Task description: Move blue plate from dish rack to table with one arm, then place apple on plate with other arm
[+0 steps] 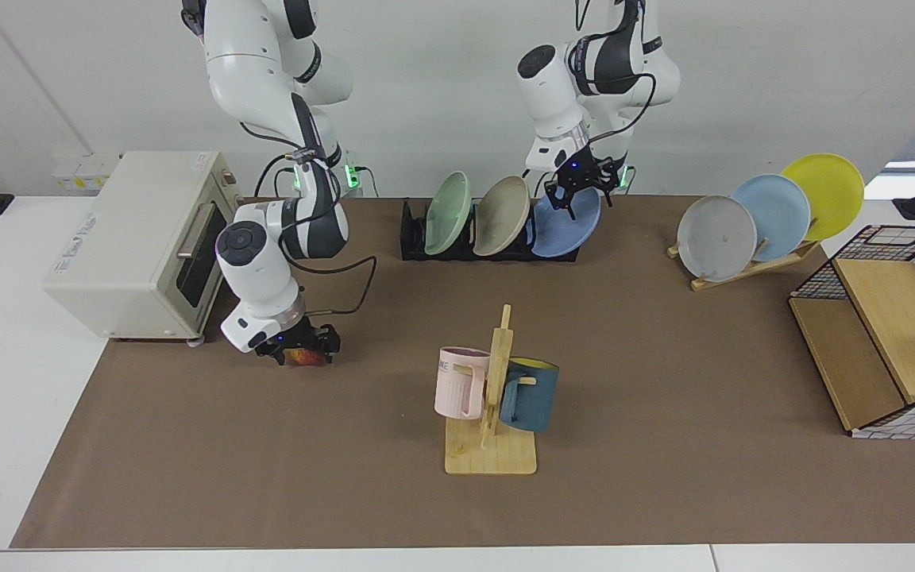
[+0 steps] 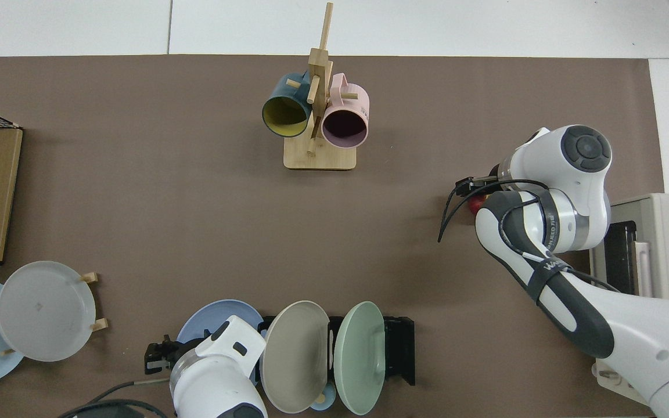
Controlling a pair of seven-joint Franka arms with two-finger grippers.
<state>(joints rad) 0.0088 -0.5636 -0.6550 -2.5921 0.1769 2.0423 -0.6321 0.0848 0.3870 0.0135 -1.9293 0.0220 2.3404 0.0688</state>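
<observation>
Find the blue plate leaning in the rack at 12 o'clock on the table, in the slot nearest the wooden stand. The left gripper sits at its top rim; you cannot tell its jaw state. At 9 o'clock, the right gripper straddles the apple (mostly hidden); whether its jaws grip cannot be told.

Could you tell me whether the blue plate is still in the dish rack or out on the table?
In: the blue plate leans in the dish rack's end slot, left claw at its rim.
</observation>
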